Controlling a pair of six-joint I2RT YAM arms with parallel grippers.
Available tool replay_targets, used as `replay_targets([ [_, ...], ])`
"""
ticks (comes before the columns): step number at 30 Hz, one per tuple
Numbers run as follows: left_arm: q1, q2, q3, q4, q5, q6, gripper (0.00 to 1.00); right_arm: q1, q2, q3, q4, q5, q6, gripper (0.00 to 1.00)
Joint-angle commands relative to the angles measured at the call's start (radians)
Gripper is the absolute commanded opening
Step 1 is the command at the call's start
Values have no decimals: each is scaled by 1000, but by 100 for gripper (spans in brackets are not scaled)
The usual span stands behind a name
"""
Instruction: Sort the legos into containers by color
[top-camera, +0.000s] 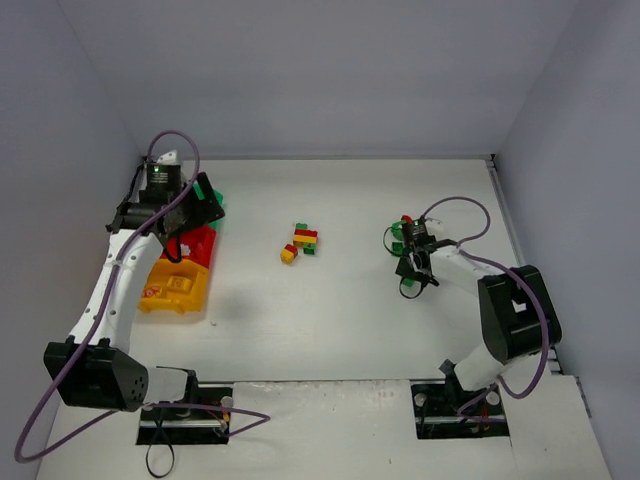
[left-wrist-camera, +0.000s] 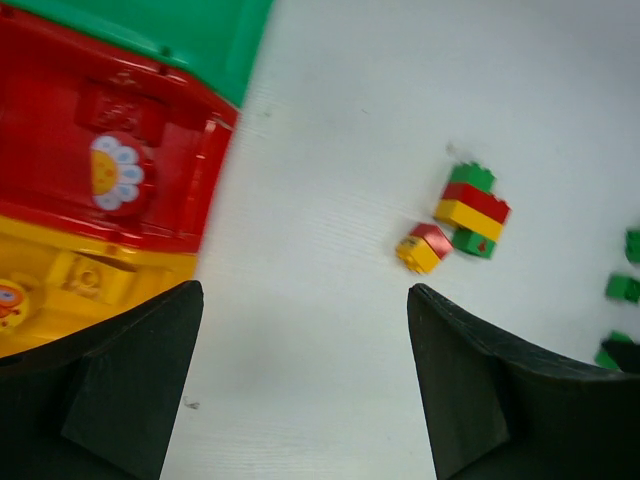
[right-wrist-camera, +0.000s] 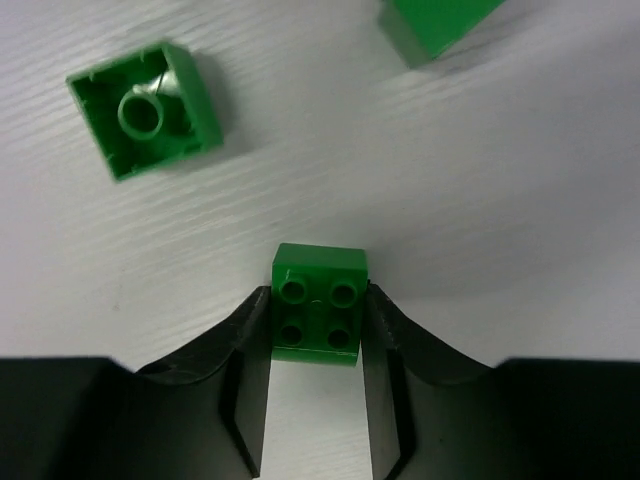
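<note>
Reaching low, right fingers (right-wrist-camera: 245, 380) pinching green lego (right-wrist-camera: 318, 315).

Left arm (top-camera: 108, 295), right arm (top-camera: 468, 262) — white links, bulky black joint housings (top-camera: 95, 373); purple cables (top-camera: 176, 133) loop alongside, black base plates (top-camera: 185, 412) bolted at near edge.

Left tool (left-wrist-camera: 303, 298) hanging wide open, arm stretched forward; right tool (right-wrist-camera: 316, 298) pinched tight on a green lego (right-wrist-camera: 318, 325).

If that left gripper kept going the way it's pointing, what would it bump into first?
Probably the bare white tabletop: the open left gripper points between the red plastic bin and the stacked green, red and yellow plastic bricks. Depth is unclear.
</note>
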Motion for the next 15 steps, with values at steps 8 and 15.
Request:
replay_targets([
  [8,-186,-40,-15,97,292,-24,76,312,-202,42,146,-76,-310,0],
  [15,-293,-1,21,135,502,-35,76,392,-440,28,289,-402,-563,0],
])
